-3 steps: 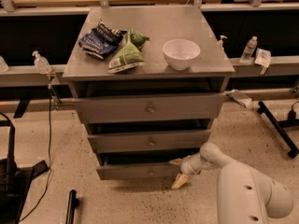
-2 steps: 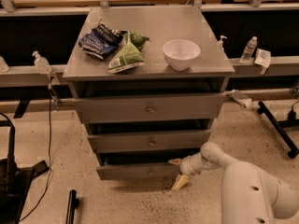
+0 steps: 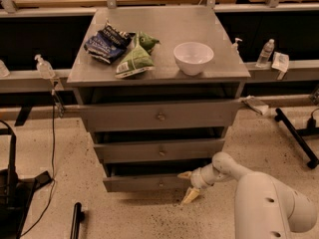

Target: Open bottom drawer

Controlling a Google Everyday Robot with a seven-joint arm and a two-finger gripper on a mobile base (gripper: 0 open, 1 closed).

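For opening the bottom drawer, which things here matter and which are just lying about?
In the job: bottom drawer; gripper, open, at the drawer front's right end.
Lying about: blue chip bag, green bag and white bowl on the cabinet top; water bottle at right.

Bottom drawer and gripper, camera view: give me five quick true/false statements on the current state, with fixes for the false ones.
1. The gripper is at the right end of the bottom drawer front. True.
2. Its fingers are pinched on the centre knob. False: they are spread at the panel's right end, and the knob is free.
3. A white bowl stands on the cabinet top. True.
4. The bowl sits left of the snack bags. False: it is right of the blue bag and the green bag.
5. The top drawer has the widest front. True.
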